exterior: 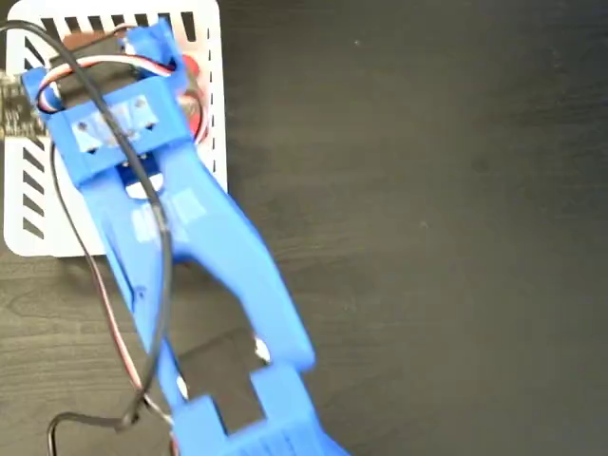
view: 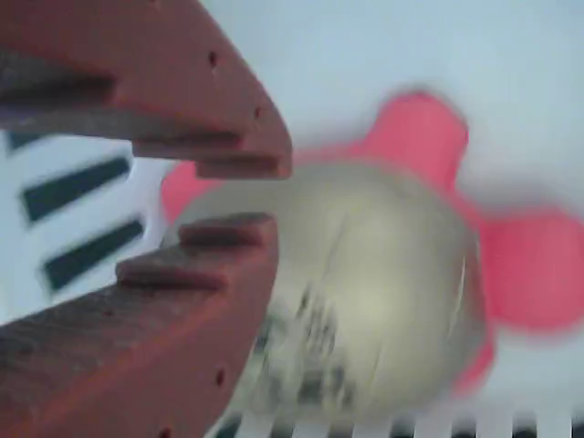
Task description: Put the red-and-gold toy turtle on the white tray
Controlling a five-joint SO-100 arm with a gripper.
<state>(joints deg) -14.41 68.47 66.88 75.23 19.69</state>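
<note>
The red-and-gold toy turtle [view: 383,274] lies on the white tray [view: 383,46], gold shell up, with coral legs sticking out around it. In the wrist view my gripper [view: 251,193] hangs just over the turtle's left side. Its two reddish-brown fingers [view: 182,301] stand a little apart, and nothing sits in the gap. In the fixed view the blue arm [exterior: 142,190] reaches over the tray [exterior: 57,242] at the top left. It hides the fingers and most of the turtle [exterior: 195,76]; only bits of red show at the arm's right edge.
Black diagonal stripes [exterior: 33,190] run along the tray's left edge, and dashes mark its top and right edges. Dark wooden tabletop [exterior: 427,237] stretches to the right of the tray. Loose cables [exterior: 114,313] run along the arm toward the bottom left.
</note>
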